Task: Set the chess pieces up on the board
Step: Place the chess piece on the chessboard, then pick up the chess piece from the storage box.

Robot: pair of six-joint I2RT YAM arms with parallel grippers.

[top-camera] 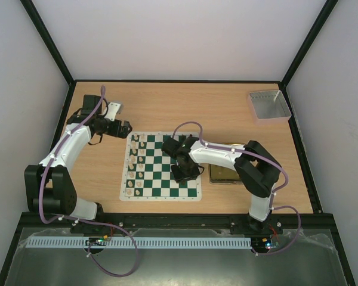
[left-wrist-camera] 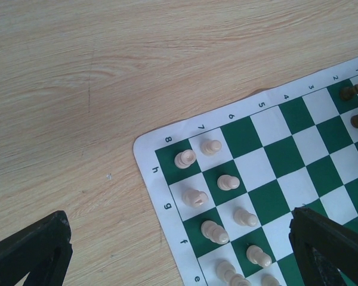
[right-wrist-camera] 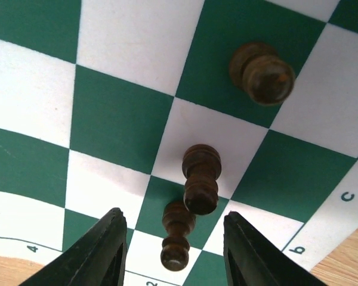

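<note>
The right tool [right-wrist-camera: 173, 213] hangs released over the right edge of the board [top-camera: 161, 167]. Three dark pieces [right-wrist-camera: 201, 177] stand just ahead of its spread jaws, none gripped. The left tool [left-wrist-camera: 179, 214], also released, hovers by the cream pieces [left-wrist-camera: 194, 196] at the far-left corner. A gold tin [top-camera: 224, 173] lies beside the board, under the right arm.

Occlusions and cropped items
The right arm [top-camera: 218, 156] covers part of the board [top-camera: 161, 189] and of a gold tin [top-camera: 222, 176]. From above, the cream pieces [top-camera: 133, 168] are too small to identify. The left wrist view's bottom edge crops two of them.
</note>
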